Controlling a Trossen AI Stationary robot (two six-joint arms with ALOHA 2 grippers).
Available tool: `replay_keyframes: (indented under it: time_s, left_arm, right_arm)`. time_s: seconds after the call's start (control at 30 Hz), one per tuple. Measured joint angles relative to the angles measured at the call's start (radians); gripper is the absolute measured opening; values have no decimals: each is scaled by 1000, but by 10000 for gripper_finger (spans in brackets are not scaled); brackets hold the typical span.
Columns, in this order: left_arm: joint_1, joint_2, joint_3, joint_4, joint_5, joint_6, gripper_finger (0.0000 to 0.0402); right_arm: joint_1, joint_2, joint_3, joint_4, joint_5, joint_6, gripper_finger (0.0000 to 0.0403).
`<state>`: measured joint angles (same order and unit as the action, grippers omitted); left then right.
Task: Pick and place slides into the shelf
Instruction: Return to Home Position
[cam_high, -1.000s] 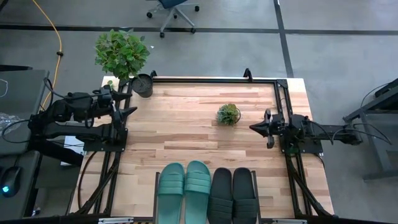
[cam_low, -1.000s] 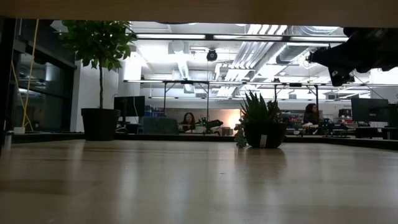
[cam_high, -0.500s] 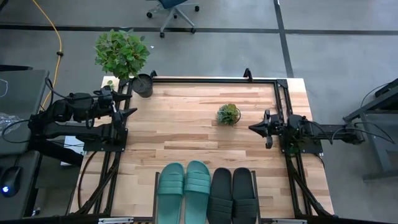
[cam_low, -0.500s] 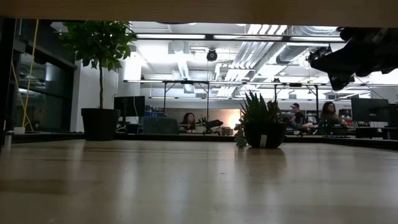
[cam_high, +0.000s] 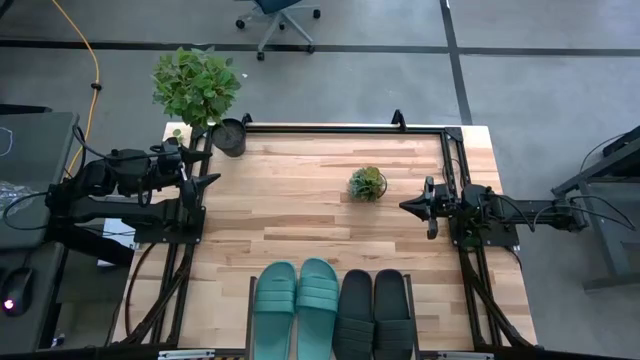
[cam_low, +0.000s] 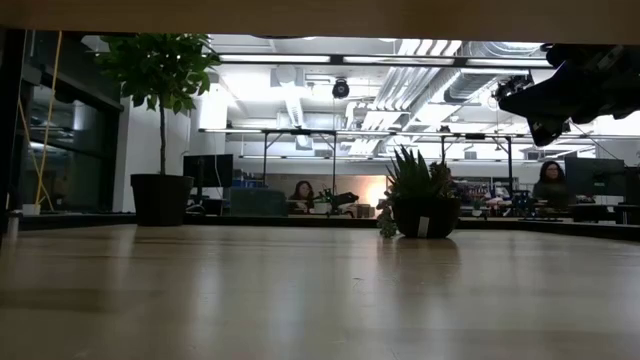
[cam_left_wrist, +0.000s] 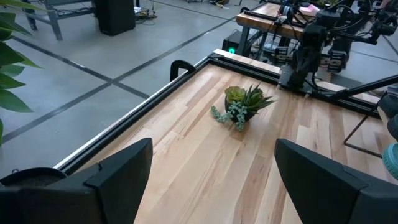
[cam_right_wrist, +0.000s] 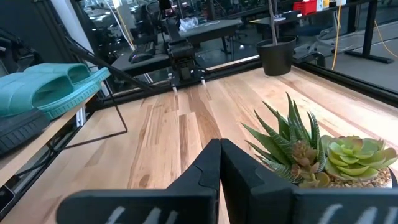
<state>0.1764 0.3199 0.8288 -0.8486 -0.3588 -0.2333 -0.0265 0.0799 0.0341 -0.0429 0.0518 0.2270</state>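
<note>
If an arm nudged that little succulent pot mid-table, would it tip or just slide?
The succulent pot looks squat and low, so a push near its base would probably slide it across the smooth tabletop. Its leaves spread wider than the pot, so a higher push would likely bend them first. The left gripper and right gripper wait at the table's sides.

Teal green slides (cam_high: 275, 310) and black slides (cam_high: 393, 310) are plain; the tabletop (cam_high: 300, 200) has pale brown wood stripes.
</note>
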Motion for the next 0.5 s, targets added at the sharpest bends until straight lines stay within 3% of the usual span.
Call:
replay_keyframes:
  time_s: [0.4, 0.5]
  left_arm:
    - [0, 0, 0, 5, -1, 1, 326]
    - [-7, -2, -23, 177, -67, 73, 326]
  right_arm:
    - [0, 0, 0, 0, 0, 0, 0]
    - [0, 0, 0, 0, 0, 0, 0]
